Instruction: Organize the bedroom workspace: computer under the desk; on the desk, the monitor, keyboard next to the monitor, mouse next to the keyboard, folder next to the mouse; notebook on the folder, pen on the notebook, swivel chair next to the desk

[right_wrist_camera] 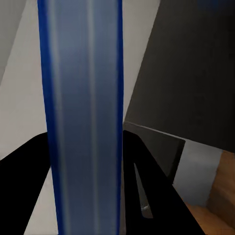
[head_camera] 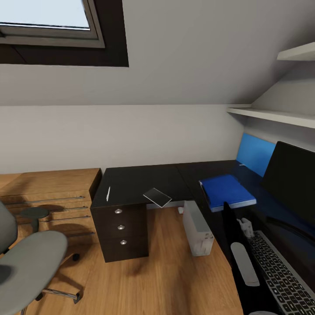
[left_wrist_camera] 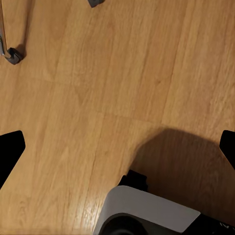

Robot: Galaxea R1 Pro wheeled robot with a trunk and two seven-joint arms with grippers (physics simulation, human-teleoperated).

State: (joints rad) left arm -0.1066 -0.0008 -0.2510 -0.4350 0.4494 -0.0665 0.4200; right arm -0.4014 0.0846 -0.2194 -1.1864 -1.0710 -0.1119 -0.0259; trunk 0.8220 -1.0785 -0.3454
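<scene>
Swivel chair [head_camera: 30,258] stands left of the desk [head_camera: 144,181], its seat bare. On the desk, left to right: pen [head_camera: 108,194], notebook [head_camera: 157,197], keyboard [head_camera: 280,273]. The right gripper [right_wrist_camera: 90,196] is clamped on the folder's blue edge [right_wrist_camera: 83,112]. Left fingers [left_wrist_camera: 11,152] spread wide, empty, over floor [left_wrist_camera: 98,88]. You should lower the folder flat beside the mouse, judging clearance before you release.

No legible txt or labels; keyboard [head_camera: 286,280] keys too blurry.
</scene>
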